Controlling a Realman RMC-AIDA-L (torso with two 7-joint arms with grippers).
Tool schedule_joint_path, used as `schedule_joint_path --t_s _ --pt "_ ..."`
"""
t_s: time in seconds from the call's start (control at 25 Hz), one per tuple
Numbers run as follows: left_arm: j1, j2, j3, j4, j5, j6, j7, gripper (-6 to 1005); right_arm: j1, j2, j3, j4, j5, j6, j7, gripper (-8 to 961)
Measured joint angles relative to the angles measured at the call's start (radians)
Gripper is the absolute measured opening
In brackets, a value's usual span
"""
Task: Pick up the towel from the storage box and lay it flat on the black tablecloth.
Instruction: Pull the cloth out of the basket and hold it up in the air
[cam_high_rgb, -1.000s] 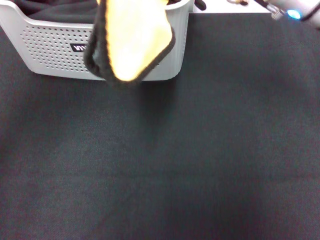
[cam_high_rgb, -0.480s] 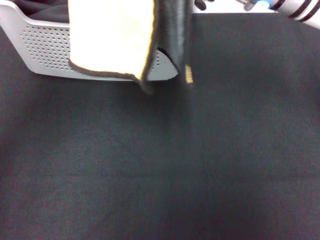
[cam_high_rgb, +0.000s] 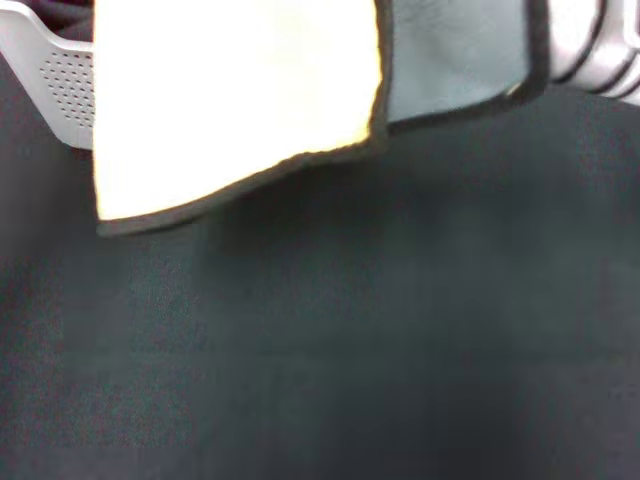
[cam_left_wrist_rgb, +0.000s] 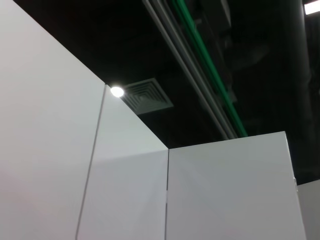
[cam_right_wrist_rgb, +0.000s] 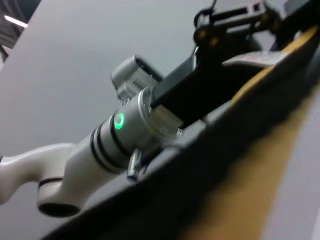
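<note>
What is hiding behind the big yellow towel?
Behind the hanging towel sits the grey storage box; only its holey corner peeks out. The rest of it, and most of what is inside, is covered. Below lies the black tablecloth.

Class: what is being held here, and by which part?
The towel, hanging spread by its top edge; the left gripper sits at that edge, its grip unclear.

The black tablecloth (cam_high_rgb: 350, 350) is viewed steeply from above by the head camera, the towel (cam_high_rgb: 240, 100) hanging close before it. Ceiling and white panels (cam_left_wrist_rgb: 225, 195) are seen upward from the left wrist. The towel's edge is viewed closely from the right wrist, shared with the head view.
</note>
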Motion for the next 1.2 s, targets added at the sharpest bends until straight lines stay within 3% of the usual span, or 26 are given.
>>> schedule_joint_path --t_s 0.28,0.56,0.84,1.2 --pt "0.006 -0.001 -0.018 -0.013 0.001 0.001 0.012 24 -0.276 -0.011 0.078 -0.285 -0.070 0.031 -0.007 720" --pt "0.005 -0.002 -0.012 -0.017 0.000 0.001 0.048 24 -0.450 -0.011 0.136 -0.449 -0.090 0.013 0.010 720" --pt "-0.001 -0.004 -0.008 -0.032 0.004 0.001 0.081 25 -0.496 -0.008 0.187 -0.490 -0.078 -0.065 0.081 720" --pt "-0.039 -0.005 0.004 -0.096 -0.001 -0.006 0.135 25 -0.435 -0.003 0.139 -0.382 0.008 -0.096 0.151 720"
